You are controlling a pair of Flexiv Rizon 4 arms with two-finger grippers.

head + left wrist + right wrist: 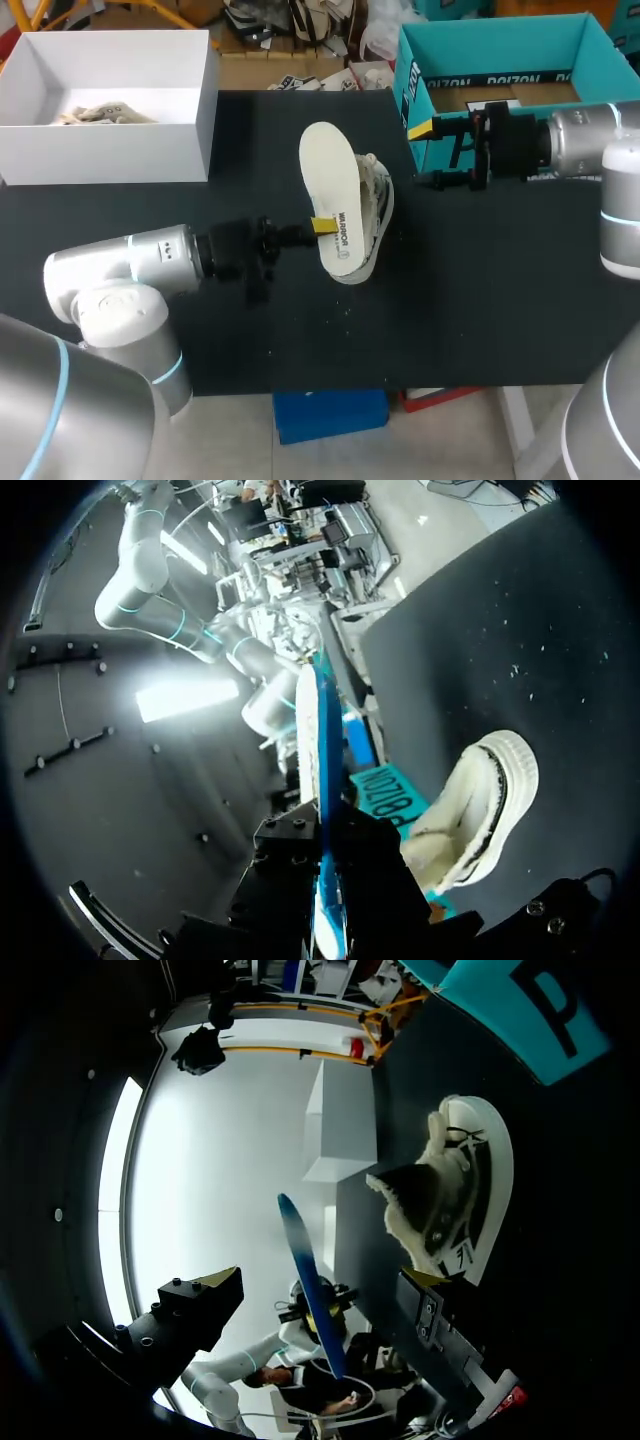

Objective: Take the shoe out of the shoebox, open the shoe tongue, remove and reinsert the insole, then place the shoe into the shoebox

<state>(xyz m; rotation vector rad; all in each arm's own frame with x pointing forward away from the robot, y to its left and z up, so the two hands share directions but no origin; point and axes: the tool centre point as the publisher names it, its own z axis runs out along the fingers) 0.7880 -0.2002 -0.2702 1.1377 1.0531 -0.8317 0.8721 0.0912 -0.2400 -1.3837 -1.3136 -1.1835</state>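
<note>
insole [329, 190] over shoe [380, 198], shoebox [500, 48] to R

Noted cream-white with dark lettering on the insole [333, 197] top, blue underneath; off-white with dark trim on the shoe [380, 203]; teal with black print on the shoebox [412, 90]; plain white on the second box [110, 150]; black, pale-flecked, on the table [480, 290].

A robot lab: left arm [130, 262] and right arm [585, 140] flanked a black table [480, 300] (white box [110, 155], teal box [500, 55] at its back).
</note>
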